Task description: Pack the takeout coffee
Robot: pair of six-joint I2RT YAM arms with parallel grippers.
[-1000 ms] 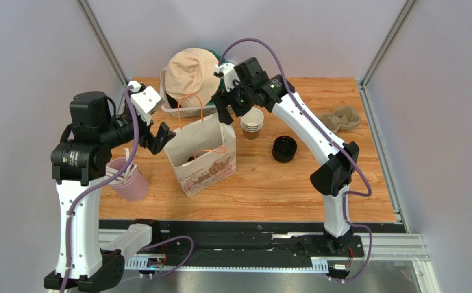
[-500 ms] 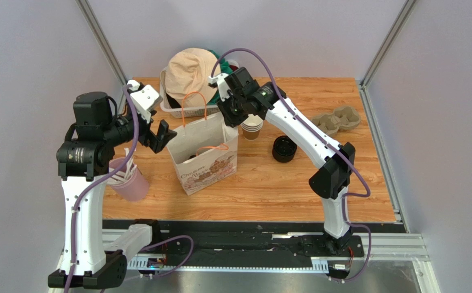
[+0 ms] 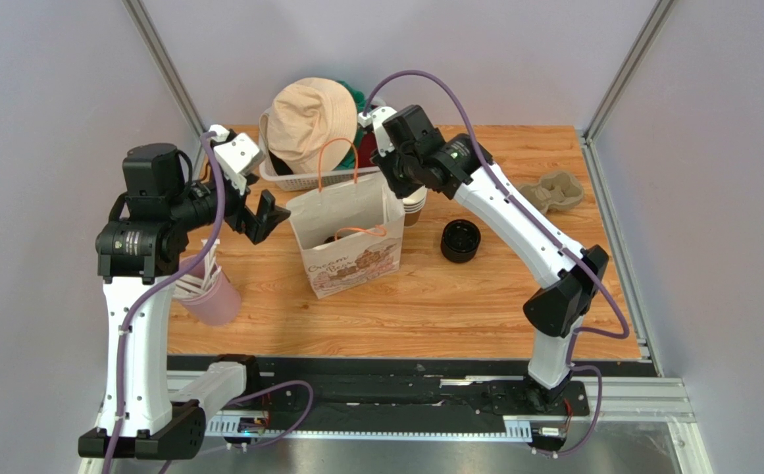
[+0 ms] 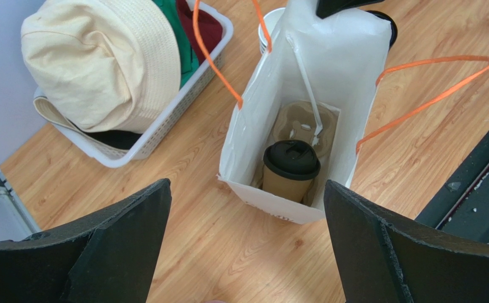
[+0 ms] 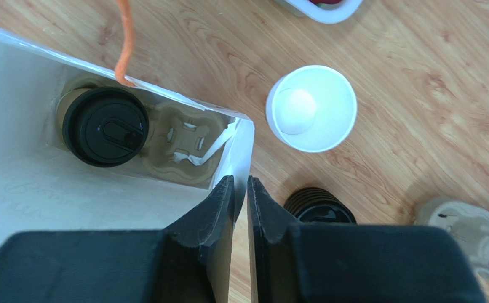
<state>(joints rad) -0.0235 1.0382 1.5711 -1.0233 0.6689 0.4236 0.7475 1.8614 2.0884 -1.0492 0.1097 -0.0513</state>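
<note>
The white paper bag (image 3: 351, 237) stood open on the desk (image 3: 475, 296). It had a brown picture and some writing on its front. The top word was "Cream".

The takeout coffee (image 4: 291, 169) was down inside the bag. It stood straight up, its long way running from top to bottom, and its round black lid (image 5: 105, 126) faced up. It sat in one hole of a brown cardboard cup holder (image 4: 307, 123) on the bag's floor.

The right hand (image 5: 240, 184) was pinching the bag's top edge, with its fingers pressed close together on the white paper. The left hand (image 3: 265, 215) was spread wide, in the air to the left of the bag, touching nothing.

A stack of white paper cups (image 5: 311, 108) stood just beside the bag, on its right. A pile of black lids (image 3: 460, 240) sat near the bag on that side too.
</note>
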